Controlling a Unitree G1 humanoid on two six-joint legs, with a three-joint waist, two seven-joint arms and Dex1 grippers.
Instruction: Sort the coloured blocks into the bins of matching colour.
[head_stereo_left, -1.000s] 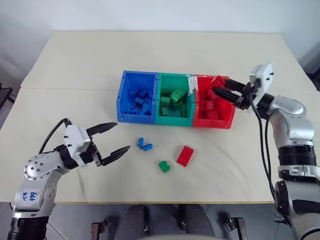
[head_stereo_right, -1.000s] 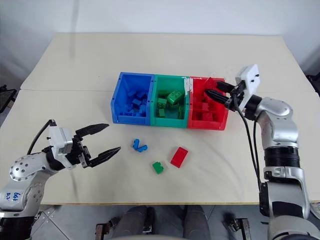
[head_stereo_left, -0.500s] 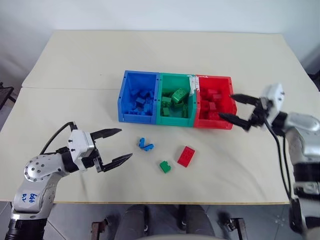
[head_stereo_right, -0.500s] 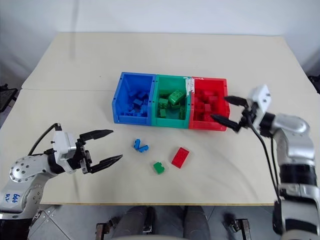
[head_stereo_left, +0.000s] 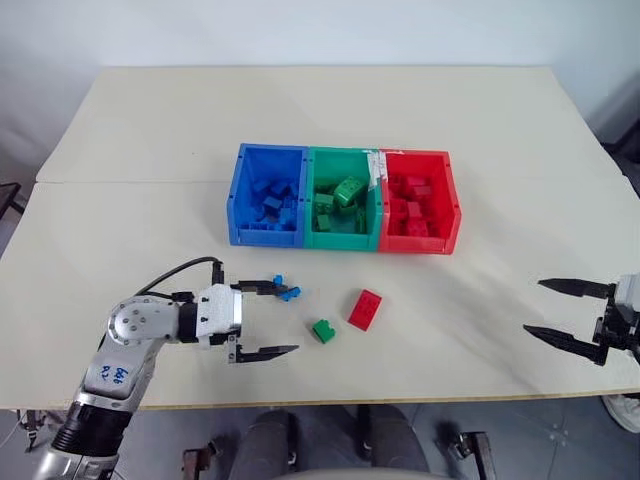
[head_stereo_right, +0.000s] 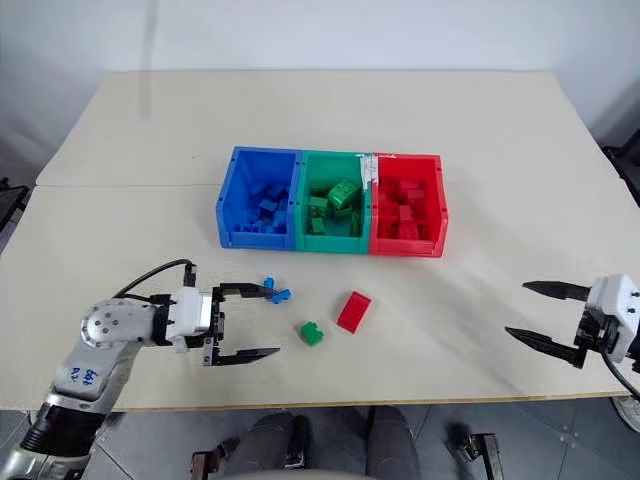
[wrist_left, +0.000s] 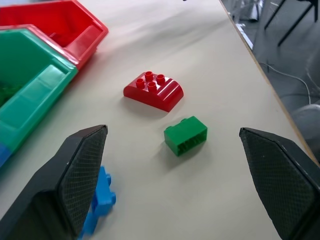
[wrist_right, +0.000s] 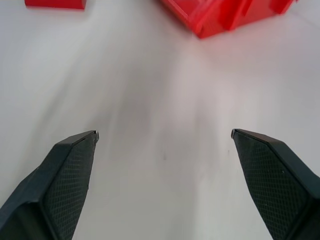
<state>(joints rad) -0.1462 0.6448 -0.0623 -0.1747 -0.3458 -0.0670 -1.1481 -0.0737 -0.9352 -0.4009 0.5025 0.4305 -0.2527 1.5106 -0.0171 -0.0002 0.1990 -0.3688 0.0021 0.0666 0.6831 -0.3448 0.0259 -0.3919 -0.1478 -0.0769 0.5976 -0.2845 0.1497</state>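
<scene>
Since a second ago, the right hand (head_stereo_left: 570, 310) has pulled away from the red bin (head_stereo_left: 452, 215) to the worktop's (head_stereo_left: 150, 130) near right edge, well apart from the bins, its fingers spread and empty. Meanwhile the left hand (head_stereo_left: 265, 320) has swung in toward the loose bricks in front of the bins, also spread wide and grasping nothing.

Three bricks remain on the worktop in front of the joined bins: a blue brick (head_stereo_left: 289, 291) near the blue bin (head_stereo_left: 236, 205), a green brick (head_stereo_left: 323, 330) in front of the green bin (head_stereo_left: 310, 195), and a red brick (head_stereo_left: 366, 309) just beside the green one, toward the red bin. The left wrist view shows the blue brick just beside one finger (wrist_left: 80, 175), the green brick roughly centred in the gap.

The left hand's step looks like a pick. To do it well, it should commit to one brick, centre it between the fingers, come down squarely, and avoid nudging its neighbours before closing.
</scene>
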